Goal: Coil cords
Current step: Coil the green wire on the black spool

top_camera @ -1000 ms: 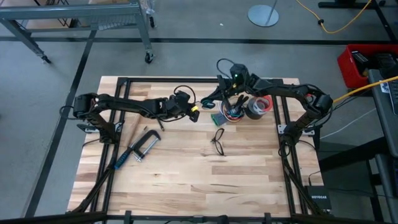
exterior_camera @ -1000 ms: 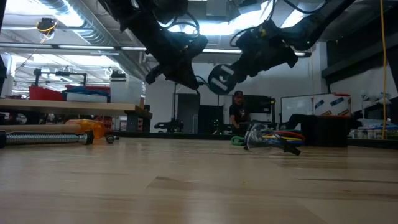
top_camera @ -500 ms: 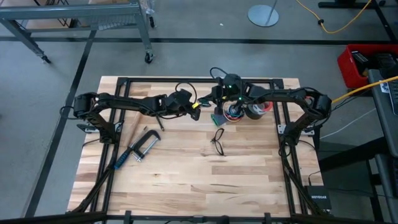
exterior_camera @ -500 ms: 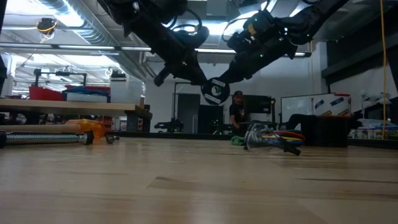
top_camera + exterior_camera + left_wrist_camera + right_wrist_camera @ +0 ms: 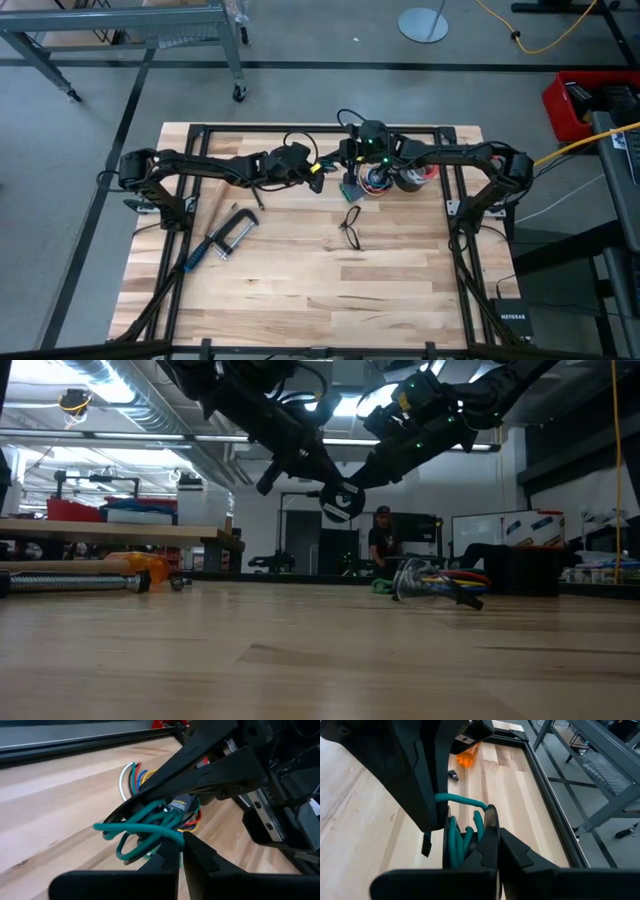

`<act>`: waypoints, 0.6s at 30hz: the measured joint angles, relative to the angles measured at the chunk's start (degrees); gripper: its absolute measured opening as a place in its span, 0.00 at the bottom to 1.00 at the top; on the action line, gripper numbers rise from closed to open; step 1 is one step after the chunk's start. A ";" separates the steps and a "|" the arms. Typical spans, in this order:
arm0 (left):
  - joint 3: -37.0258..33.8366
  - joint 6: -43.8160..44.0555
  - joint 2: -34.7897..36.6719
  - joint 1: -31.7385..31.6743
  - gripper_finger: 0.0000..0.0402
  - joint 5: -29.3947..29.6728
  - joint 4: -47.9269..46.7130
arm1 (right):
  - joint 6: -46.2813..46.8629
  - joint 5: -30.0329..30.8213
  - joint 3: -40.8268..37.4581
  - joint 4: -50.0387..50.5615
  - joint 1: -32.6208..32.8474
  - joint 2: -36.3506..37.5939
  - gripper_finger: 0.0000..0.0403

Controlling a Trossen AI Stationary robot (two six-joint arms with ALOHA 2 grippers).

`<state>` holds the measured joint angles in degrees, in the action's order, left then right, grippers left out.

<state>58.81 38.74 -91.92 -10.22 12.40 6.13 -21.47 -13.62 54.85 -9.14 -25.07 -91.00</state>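
Right gripper [image 5: 345, 163] swung in to meet left gripper [image 5: 312, 176]; both jaws pinched shut on teal cord [image 5: 142, 827] above tabletop [image 5: 300, 270]. Keep loops even, tension light.

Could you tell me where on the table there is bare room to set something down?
The near half, below the clamp and wire loops, is bare wood. The far edge is crowded: both grippers meet beside the wire bundle and tape roll.

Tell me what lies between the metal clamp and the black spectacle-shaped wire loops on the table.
Nothing: the high view shows only bare wooden tabletop between the metal clamp and the wire loops.
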 joint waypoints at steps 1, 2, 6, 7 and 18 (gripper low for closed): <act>0.00 0.29 0.00 0.00 0.00 -0.02 0.05 | 0.00 -0.12 0.00 0.06 -0.01 0.00 0.01; 0.00 0.38 0.00 0.00 0.00 -0.02 0.22 | 0.00 -0.24 0.00 0.13 -0.08 0.00 0.01; 0.00 0.55 0.00 0.04 0.00 0.00 0.54 | -0.02 -0.53 0.00 0.01 -0.08 0.00 0.01; 0.00 0.55 0.00 0.04 0.00 0.00 0.90 | -0.02 -0.61 0.00 0.00 -0.08 0.00 0.01; 0.24 0.00 0.22 0.15 0.00 -4.61 5.40 | -0.09 -0.56 -0.11 1.33 -0.04 -0.33 0.01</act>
<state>59.05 38.74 -91.70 -10.07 7.79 11.53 -21.56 -14.17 54.74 -7.81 -25.10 -91.33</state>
